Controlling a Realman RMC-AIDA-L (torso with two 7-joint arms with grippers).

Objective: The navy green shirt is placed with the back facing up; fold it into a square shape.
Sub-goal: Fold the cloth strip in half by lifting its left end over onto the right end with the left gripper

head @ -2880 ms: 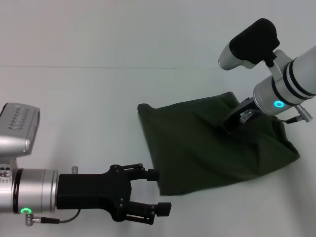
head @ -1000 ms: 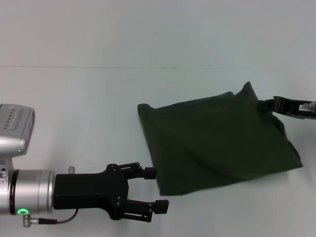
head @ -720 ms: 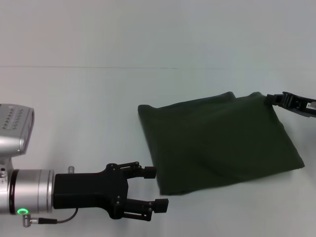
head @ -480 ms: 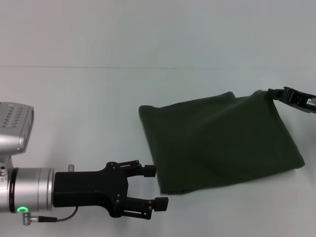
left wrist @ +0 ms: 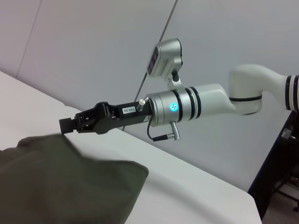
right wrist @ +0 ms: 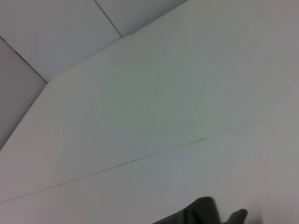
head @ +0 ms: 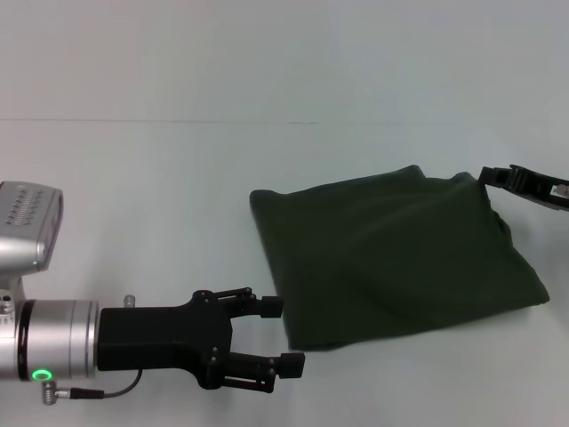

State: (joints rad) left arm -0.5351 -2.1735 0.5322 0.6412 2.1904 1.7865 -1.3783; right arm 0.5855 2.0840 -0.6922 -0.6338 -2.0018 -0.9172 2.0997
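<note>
Olive-green cloth: the shirt (head: 391, 253) lies folded into a rough rectangle on the white table (head: 160, 196), right of centre in the head view, plain side up, w/ soft creases across it. Its far right corner bulges up a bit.

Left gripper (head: 280, 336) sits low at the near left, just beside the shirt's near left corner; fingers spread apart, nothing between them, upper fingertip about touching the cloth edge.

Right gripper (head: 494, 175) pokes in from the right edge, at the shirt's far right corner. In the left wrist view it (left wrist: 69, 125) hangs just above the cloth (left wrist: 60, 182), holding that corner, its fingers together.
</note>
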